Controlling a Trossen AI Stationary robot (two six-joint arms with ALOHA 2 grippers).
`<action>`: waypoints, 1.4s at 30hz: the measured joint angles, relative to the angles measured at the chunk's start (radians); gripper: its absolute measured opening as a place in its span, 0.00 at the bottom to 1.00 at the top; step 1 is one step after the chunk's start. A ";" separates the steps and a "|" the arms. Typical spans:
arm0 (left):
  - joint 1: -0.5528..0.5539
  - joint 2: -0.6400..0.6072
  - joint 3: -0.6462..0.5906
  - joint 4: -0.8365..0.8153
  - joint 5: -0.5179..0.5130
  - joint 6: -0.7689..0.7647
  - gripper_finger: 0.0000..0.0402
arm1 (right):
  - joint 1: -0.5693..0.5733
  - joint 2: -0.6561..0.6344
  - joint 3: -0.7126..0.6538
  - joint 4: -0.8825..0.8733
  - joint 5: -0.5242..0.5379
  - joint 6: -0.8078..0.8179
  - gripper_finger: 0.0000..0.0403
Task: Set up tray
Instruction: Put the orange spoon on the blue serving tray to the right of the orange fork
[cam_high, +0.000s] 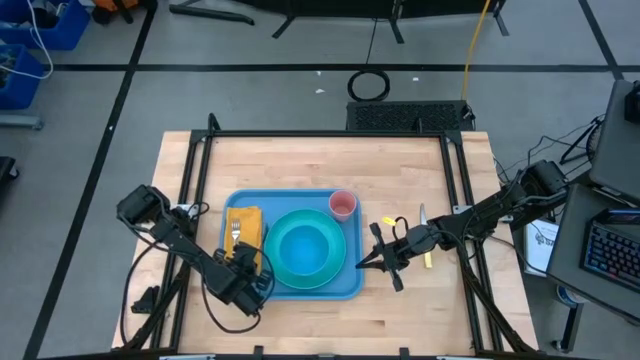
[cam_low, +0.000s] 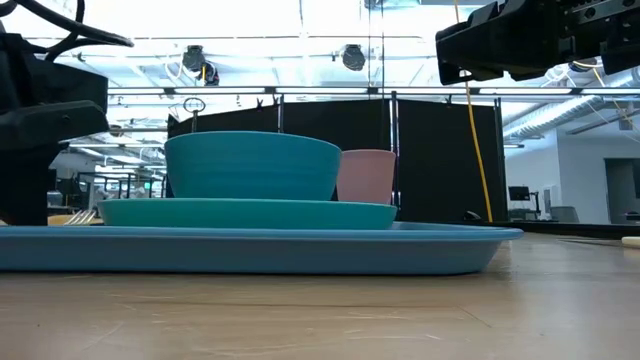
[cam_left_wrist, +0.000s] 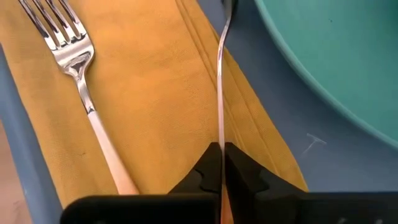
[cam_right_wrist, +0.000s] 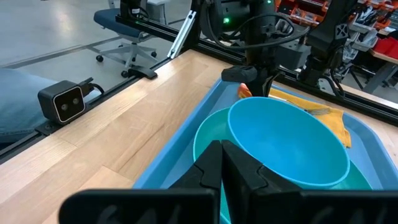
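Observation:
The light-blue tray (cam_high: 345, 285) lies mid-table. It holds an orange napkin (cam_high: 243, 222) bearing a fork (cam_left_wrist: 81, 68), a teal plate (cam_low: 250, 212) with a blue bowl (cam_right_wrist: 286, 140) on it, and a pink cup (cam_high: 342, 205). My left gripper (cam_left_wrist: 221, 148) points steeply down over the napkin's near end, shut on a slim metal utensil (cam_left_wrist: 220, 93) seen edge-on. My right gripper (cam_right_wrist: 222, 149) hovers shut beside the tray's right rim, above the table, holding nothing. My left gripper pinches the slim utensil's stem (cam_left_wrist: 220, 134) between its two fingers, coming from above at a steep slant. The utensil stands on edge and runs away from the fingers over the napkin's plate-side fold (cam_left_wrist: 242, 87). I cannot tell whether it rests on the napkin.
Yellow-handled items (cam_high: 393, 222) (cam_high: 428, 260) lie on the wood right of the tray, under my right arm. Black frame rails (cam_high: 460, 200) run along the table's sides and back. A small camera box (cam_right_wrist: 62, 102) sits at the table's edge.

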 joint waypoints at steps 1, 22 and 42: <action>0.000 0.001 0.005 -0.004 0.002 0.005 0.02 | 0.000 0.000 0.000 0.000 0.000 0.000 0.00; -0.029 -0.001 0.118 -0.259 0.051 -0.115 0.01 | 0.000 0.000 0.000 0.000 0.000 0.000 0.00; 0.172 -0.002 0.079 -0.278 0.232 -0.007 0.00 | 0.000 0.000 0.000 0.000 0.000 0.000 0.00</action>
